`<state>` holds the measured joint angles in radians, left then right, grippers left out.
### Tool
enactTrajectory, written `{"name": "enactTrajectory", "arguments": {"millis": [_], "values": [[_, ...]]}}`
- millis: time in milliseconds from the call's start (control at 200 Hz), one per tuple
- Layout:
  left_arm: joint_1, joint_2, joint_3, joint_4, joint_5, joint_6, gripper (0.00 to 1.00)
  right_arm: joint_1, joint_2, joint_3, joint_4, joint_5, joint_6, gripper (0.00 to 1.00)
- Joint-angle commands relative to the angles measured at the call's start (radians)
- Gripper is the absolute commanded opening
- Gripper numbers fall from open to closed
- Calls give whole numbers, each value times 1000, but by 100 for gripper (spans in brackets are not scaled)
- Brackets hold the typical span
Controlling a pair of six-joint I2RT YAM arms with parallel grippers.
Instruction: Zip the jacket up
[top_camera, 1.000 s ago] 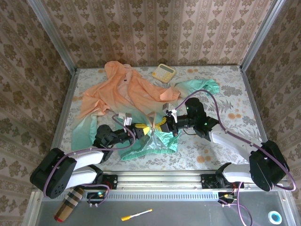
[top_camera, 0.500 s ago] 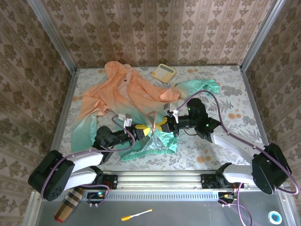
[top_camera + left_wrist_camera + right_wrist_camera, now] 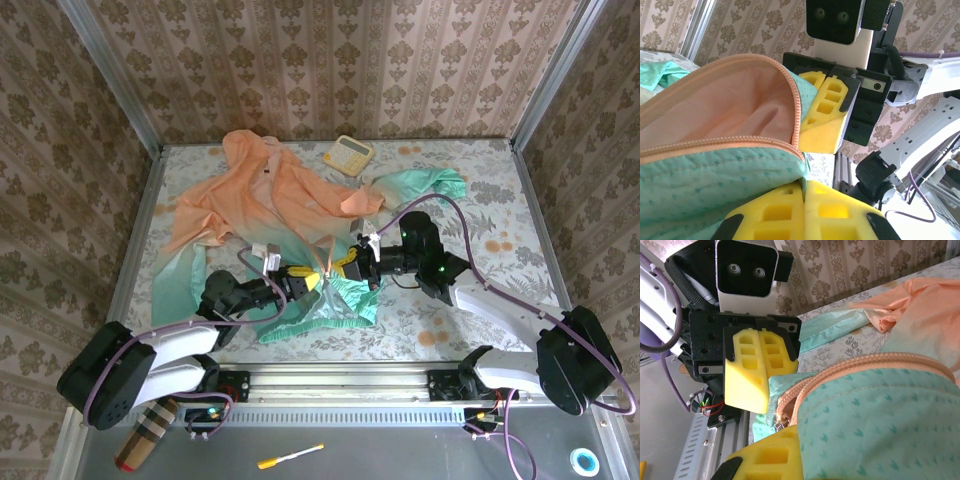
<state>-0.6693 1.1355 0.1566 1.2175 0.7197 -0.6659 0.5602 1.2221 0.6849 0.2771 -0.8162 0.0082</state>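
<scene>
The jacket lies spread on the table, peach at the far end and teal toward me. Its orange zipper gapes open above the hem. My left gripper is shut on the teal hem corner, which is pinched between its yellow fingers. My right gripper faces it a few centimetres away, shut on the other front edge by the metal zipper slider. Teal fabric hides one right finger. In the wrist views, the left gripper and right gripper see each other close by.
A yellow calculator lies at the back beside the jacket's hood. The metal rail runs along the near edge. Beyond it lie a yellow pen, a checked cylinder and a tape roll. Wallpapered walls enclose the table.
Both grippers keep their hold on the hem. The left forearm has crept slightly back and outward and the right wrist has shifted a little, lifting the teal fabric between them.
</scene>
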Motion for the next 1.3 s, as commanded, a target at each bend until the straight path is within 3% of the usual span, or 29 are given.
{"name": "enactTrajectory", "arguments": {"millis": [0, 580, 760, 990, 1150, 1295], "values": [[-13, -17, -9, -4, -3, 9, 0, -1, -21, -7, 80, 20, 25, 0], [-21, -31, 12, -125, 8, 60, 0, 7, 8, -4, 133, 63, 95, 0], [-21, -102, 34, -319, 39, 112, 0, 7, 18, 24, 58, 81, 99, 0], [-21, -234, 134, -873, 19, 281, 0, 14, 24, 22, 8, 60, 133, 0], [-25, -242, 124, -960, 25, 269, 0, 30, 22, 20, -77, 121, 188, 0], [-52, -242, 130, -1074, -14, 265, 0, 59, 31, -42, -40, 146, 252, 0]]}}
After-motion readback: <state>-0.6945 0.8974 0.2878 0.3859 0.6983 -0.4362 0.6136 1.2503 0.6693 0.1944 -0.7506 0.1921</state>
